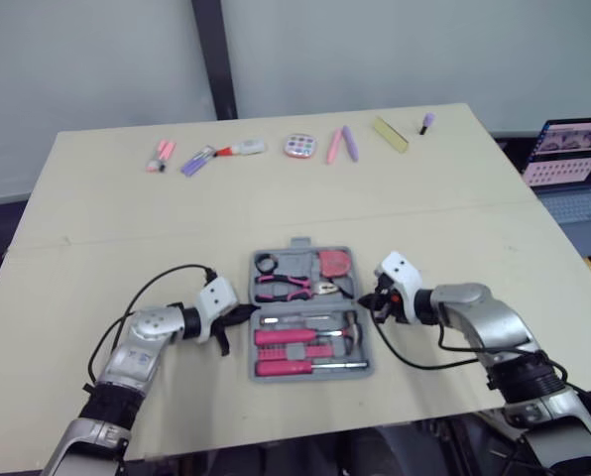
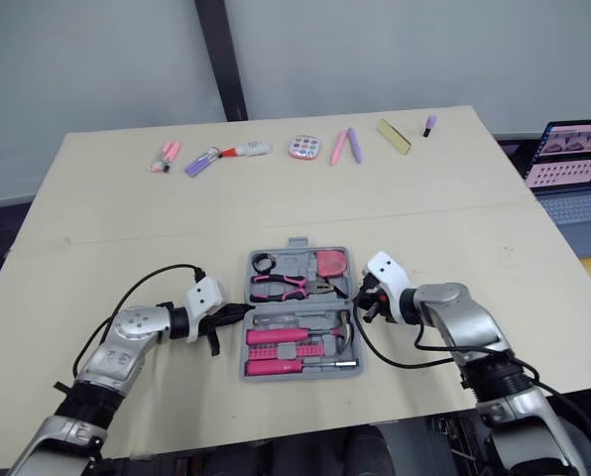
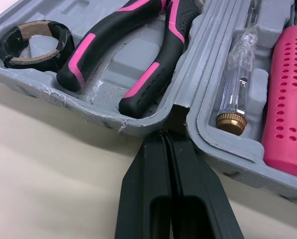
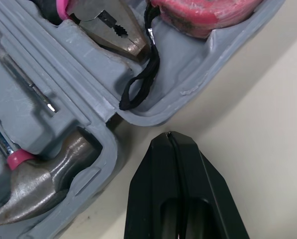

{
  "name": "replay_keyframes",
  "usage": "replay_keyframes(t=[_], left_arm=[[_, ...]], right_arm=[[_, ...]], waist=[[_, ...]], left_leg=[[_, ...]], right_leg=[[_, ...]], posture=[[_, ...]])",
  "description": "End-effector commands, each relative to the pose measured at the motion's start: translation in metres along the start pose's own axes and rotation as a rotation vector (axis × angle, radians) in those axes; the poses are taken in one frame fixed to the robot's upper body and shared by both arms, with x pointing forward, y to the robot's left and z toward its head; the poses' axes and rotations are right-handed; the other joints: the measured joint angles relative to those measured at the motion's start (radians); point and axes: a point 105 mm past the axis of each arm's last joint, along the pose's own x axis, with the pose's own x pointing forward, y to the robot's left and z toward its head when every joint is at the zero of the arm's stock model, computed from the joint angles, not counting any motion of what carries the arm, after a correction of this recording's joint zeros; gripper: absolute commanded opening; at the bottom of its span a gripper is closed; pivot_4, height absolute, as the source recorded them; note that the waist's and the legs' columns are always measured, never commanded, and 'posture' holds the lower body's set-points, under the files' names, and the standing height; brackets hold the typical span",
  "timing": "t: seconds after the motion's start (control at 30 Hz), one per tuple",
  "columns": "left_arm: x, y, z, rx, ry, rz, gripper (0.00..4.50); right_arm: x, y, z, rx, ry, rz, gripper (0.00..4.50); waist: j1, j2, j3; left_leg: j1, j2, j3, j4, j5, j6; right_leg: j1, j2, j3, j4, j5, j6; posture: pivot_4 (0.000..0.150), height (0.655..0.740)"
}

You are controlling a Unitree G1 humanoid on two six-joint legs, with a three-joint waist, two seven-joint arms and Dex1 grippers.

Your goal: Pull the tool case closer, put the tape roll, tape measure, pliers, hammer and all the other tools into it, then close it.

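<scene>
- Tool case (image 1: 299, 245): lies open flat at the near middle of the table, with its hinge line running left to right. One tray is near and one far, and the handle tab sits on the far edge.
- Near tray: pink screwdriver (image 1: 281, 368) and hammer (image 4: 39, 189) are seated, their long axes left to right.
- Left gripper (image 3: 169, 134): fingers are pressed together with nothing between them, and the tip touches the hinge notch on the left side of the case.
- Right gripper (image 4: 171, 135): fingers are likewise closed and empty, just beside the right hinge notch.
- Far tray: tape roll (image 3: 31, 45), pliers (image 3: 133, 55) and tape measure (image 1: 335, 263) are seated.
- Handling (judged): the shell is stiff moulded plastic, fairly heavy with steel inside, and its walls are smooth and likely slippery. The best hold looks like the far rim or handle tab, to fold the far tray over the near one.
</scene>
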Motion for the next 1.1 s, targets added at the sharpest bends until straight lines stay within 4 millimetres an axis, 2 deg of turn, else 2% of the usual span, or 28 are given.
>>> replay_keyframes(t=[0.03, 0.4, 0.6, 0.7, 1.1], left_arm=[[0.003, -0.013, -0.002, -0.005, 0.007, -0.035, 0.10], [0.002, -0.028, -0.001, -0.015, 0.009, -0.070, 0.10], [-0.003, -0.043, -0.001, -0.018, 0.011, -0.095, 0.10], [-0.007, -0.052, -0.001, -0.019, 0.015, -0.112, 0.10], [-0.018, -0.071, 0.002, -0.045, 0.028, -0.151, 0.10]], right_arm=[[-0.003, 0.008, 0.011, -0.043, -0.024, 0.039, 0.00], [-0.007, 0.029, 0.010, -0.064, -0.015, 0.112, 0.00], [-0.009, 0.040, 0.008, -0.080, 0.001, 0.152, 0.00], [-0.013, 0.051, 0.005, -0.085, 0.012, 0.191, 0.00], [-0.026, 0.070, -0.008, -0.074, 0.051, 0.239, 0.00]], waist=[[0.000, 0.000, 0.000], [-0.001, 0.000, 0.000], [-0.002, 0.000, 0.000], [-0.001, 0.000, 0.000], [0.000, 0.000, 0.000]], left_leg=[[0.000, 0.000, 0.000, 0.000, 0.000, 0.000], [0.000, 0.000, 0.000, -0.001, 0.000, 0.000], [0.000, 0.000, 0.000, -0.001, 0.000, 0.000], [0.000, 0.001, 0.000, -0.002, 0.000, 0.000], [0.000, 0.001, 0.000, -0.003, 0.000, 0.000]], right_leg=[[0.000, 0.000, 0.000, 0.000, 0.000, 0.000], [0.000, 0.000, 0.000, -0.001, 0.000, 0.000], [0.000, 0.000, -0.001, -0.001, 0.000, 0.000], [0.000, 0.000, -0.001, -0.001, 0.000, 0.000], [-0.001, 0.000, -0.001, -0.002, 0.000, 0.000]], posture=[[0.150, 0.7400], [0.150, 0.7400], [0.150, 0.7400], [0.150, 0.7400], [0.150, 0.7400]])
